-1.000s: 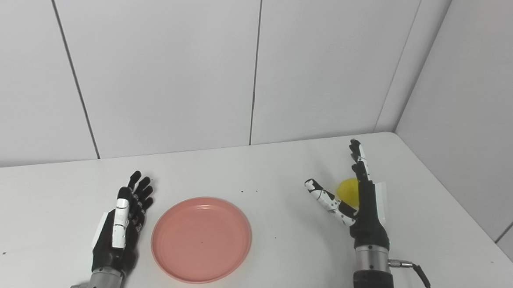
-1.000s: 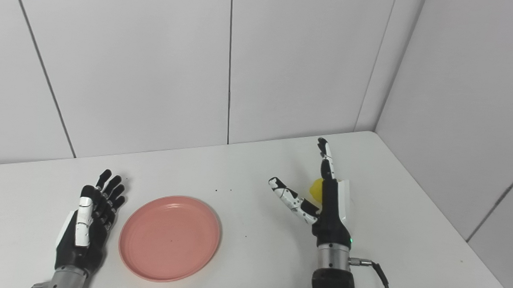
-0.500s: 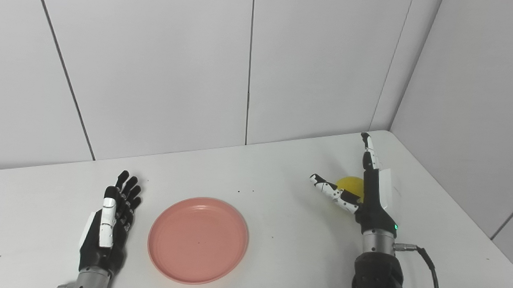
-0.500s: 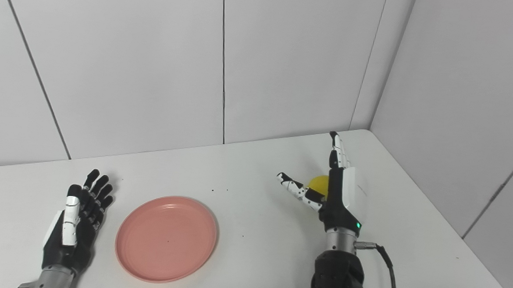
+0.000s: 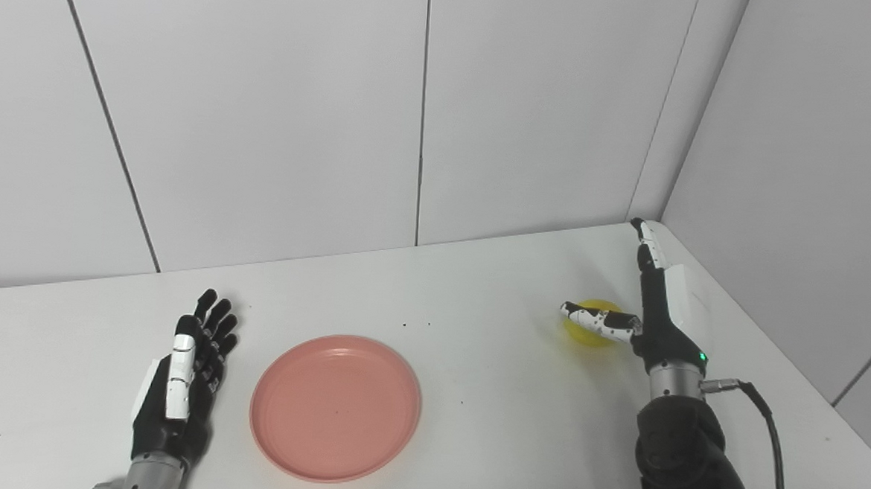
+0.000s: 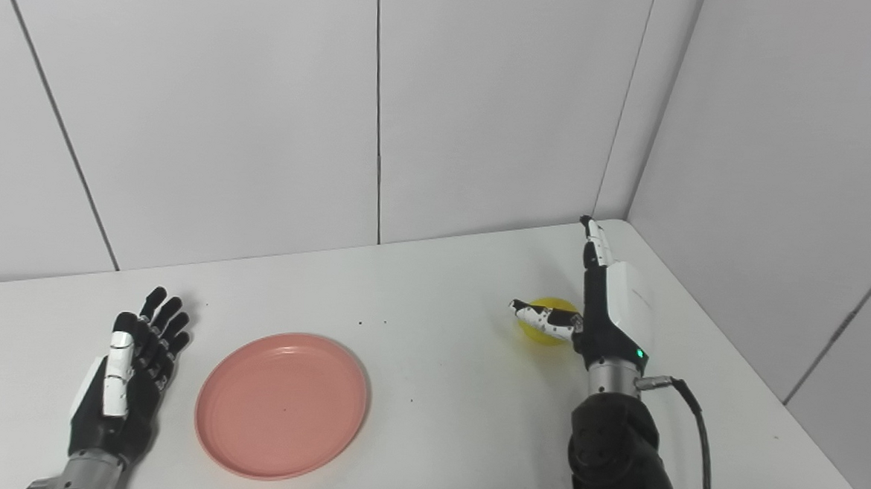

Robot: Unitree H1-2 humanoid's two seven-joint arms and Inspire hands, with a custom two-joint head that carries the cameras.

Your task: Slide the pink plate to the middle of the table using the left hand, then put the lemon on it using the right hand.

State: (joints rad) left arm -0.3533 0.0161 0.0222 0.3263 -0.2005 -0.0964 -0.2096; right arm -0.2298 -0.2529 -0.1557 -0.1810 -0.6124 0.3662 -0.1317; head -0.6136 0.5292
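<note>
Surface: a white, flat table top (image 5: pixel 469 455) set into a corner of pale grey panelled walls (image 5: pixel 263 116); a few small dark specks are noted on it.

Plate: a round, shallow pink plastic plate (image 5: pixel 335 407) is seen lying flat on the surface, left of the middle and near the front edge. Nothing is carried on it.

Left hand: the black-and-white left hand (image 5: pixel 178 384) is laid low at the surface just beside the plate's left rim, apart from it. Its fingers (image 5: pixel 208 322) are extended and slightly spread, nothing being held.

Lemon: a small yellow rounded lemon (image 5: pixel 593 329) is located on the right part of the surface, well apart from the plate, towards the corner.

Right hand: the black-and-white right hand (image 5: pixel 655 316) is held edge-up just beside the lemon on its right. The fingers (image 5: pixel 648 244) are stretched straight towards the back wall and the thumb (image 5: pixel 599 320) is laid across the front of the lemon. The lemon is not enclosed; the hand is unclenched. Whether the thumb touches the lemon cannot be told.

Cable: a black cable (image 5: pixel 765 433) is seen leaving the right wrist.
</note>
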